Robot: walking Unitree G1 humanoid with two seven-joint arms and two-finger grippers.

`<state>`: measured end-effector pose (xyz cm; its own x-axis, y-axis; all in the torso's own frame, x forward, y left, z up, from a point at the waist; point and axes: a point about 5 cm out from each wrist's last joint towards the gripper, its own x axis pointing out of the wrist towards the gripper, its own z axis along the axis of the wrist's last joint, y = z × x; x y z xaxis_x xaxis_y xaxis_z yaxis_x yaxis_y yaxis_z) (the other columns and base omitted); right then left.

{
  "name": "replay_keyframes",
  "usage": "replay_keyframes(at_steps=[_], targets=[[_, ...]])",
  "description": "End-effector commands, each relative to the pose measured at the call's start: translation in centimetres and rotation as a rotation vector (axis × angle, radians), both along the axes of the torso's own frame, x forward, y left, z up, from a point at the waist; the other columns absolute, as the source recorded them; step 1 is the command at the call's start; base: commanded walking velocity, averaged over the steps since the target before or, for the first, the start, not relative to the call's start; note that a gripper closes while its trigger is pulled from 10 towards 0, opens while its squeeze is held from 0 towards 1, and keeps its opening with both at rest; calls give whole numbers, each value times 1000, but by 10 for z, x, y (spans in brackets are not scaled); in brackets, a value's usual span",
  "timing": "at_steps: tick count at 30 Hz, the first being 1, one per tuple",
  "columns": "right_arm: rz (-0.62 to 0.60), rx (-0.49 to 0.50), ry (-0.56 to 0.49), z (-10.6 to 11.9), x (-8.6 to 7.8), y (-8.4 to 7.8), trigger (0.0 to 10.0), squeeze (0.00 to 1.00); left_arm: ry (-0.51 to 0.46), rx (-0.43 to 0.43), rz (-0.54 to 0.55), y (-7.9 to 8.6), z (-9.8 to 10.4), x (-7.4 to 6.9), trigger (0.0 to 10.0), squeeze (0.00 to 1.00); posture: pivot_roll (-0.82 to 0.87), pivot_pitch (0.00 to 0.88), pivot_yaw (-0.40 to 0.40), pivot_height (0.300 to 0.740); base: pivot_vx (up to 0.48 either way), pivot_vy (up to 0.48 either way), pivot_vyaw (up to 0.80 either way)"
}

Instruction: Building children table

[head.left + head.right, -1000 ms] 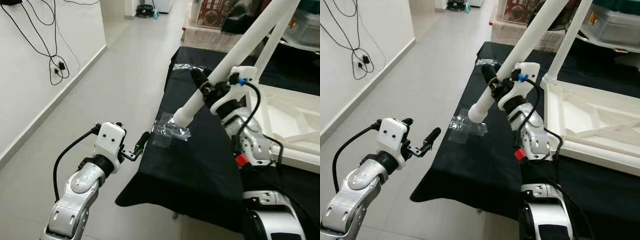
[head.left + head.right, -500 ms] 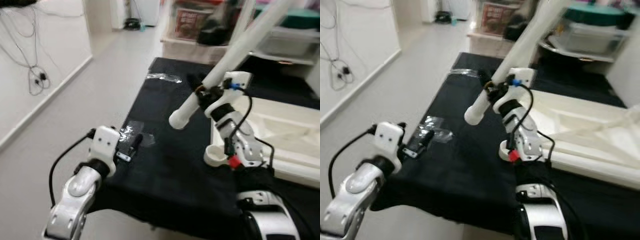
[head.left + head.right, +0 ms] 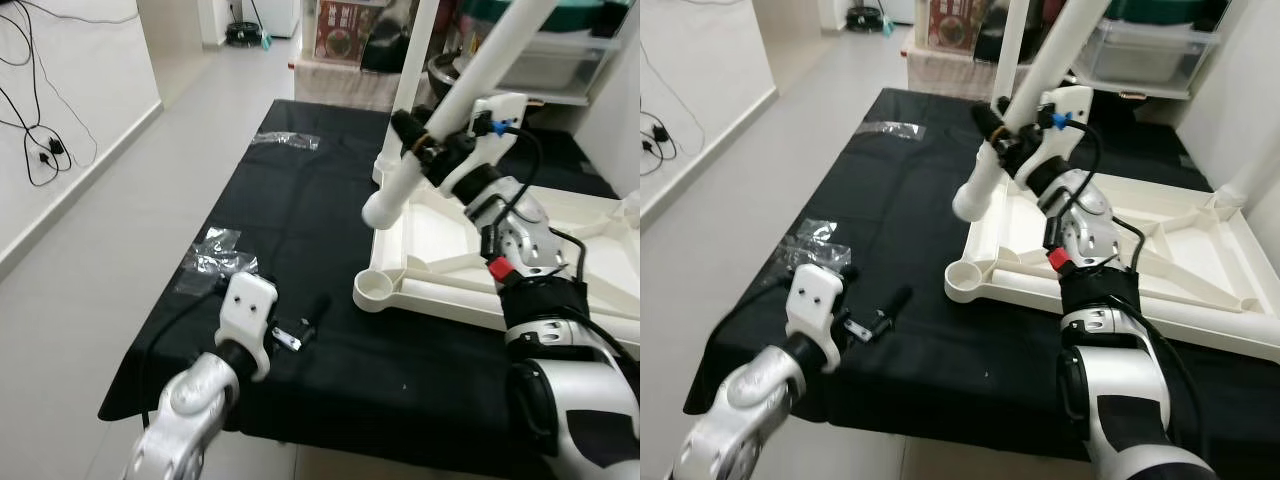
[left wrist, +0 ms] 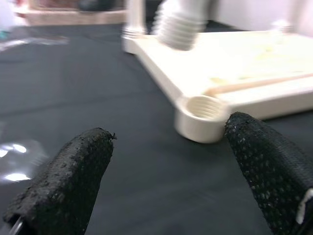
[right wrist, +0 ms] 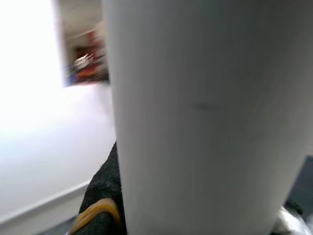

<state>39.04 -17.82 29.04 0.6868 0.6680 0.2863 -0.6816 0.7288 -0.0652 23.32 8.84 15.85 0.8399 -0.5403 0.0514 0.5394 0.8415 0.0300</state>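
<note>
I have the right gripper (image 3: 425,150) clamped around a white table leg (image 3: 452,105), holding it slanted above the near corner of the upturned white tabletop (image 3: 1200,265), with the leg's threaded lower end (image 4: 177,28) hanging in the air a little above and just beyond the round corner socket (image 3: 378,289). Leg and socket are apart, not touching. In the right wrist view the leg (image 5: 205,112) blocks almost everything, and I can make out only one black finger (image 5: 105,196) with what looks like a yellowish band on it, though the picture is too blurred for me to be sure. Another leg (image 3: 401,80) already stands upright at the tabletop's far corner, close behind the gripped one. My left gripper (image 3: 300,325) hovers low over the black cloth (image 3: 300,210) near the table's front edge, its two fingers (image 4: 68,181) spread wide with nothing between them, pointed toward the socket. Crumpled clear plastic wrap (image 3: 215,255) lies on the cloth beside the left arm, and a second piece (image 3: 285,140) sits farther back.
</note>
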Motion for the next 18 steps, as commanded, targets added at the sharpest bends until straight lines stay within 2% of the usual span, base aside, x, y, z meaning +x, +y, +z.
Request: replay_keyframes(at_steps=[1, 3, 4, 8, 9, 12, 13, 18], targets=[[83, -56, 5, 2, -1, 0, 10000, 0, 30, 2, -80, -9, -4, -9, 10000, 0, 98, 128, -70, 740, 0, 0, 0], [131, -92, 6, 2, -2, -2, 10000, 0, 38, -4, -105, -13, -4, -15, 10000, 0, 104, 136, -74, 740, 0, 0, 0], [180, -121, 26, 3, -3, -8, 10000, 0, 55, -29, -127, -17, -4, -23, 10000, 0, 107, 138, -76, 740, 0, 0, 0], [208, -175, 35, 4, -3, -14, 10000, 0, 72, -45, -150, -22, -3, -34, 10000, 0, 121, 163, -75, 740, 0, 0, 0], [231, -192, 37, 7, -4, -20, 10000, 0, 83, -54, -159, -25, -1, -42, 10000, 0, 127, 171, -72, 740, 0, 0, 0], [262, -200, 34, 9, -6, -23, 10000, 0, 91, -57, -164, -25, -1, -47, 10000, 0, 130, 175, -72, 740, 0, 0, 0], [308, -191, 45, 9, -8, -26, 10000, 0, 102, -58, -165, -25, -1, -50, 10000, 0, 135, 188, -62, 740, 0, 0, 0], [362, -213, 43, 7, -11, -25, 10000, 0, 109, -60, -162, -23, 1, -53, 10000, 0, 136, 194, -49, 740, 0, 0, 0]])
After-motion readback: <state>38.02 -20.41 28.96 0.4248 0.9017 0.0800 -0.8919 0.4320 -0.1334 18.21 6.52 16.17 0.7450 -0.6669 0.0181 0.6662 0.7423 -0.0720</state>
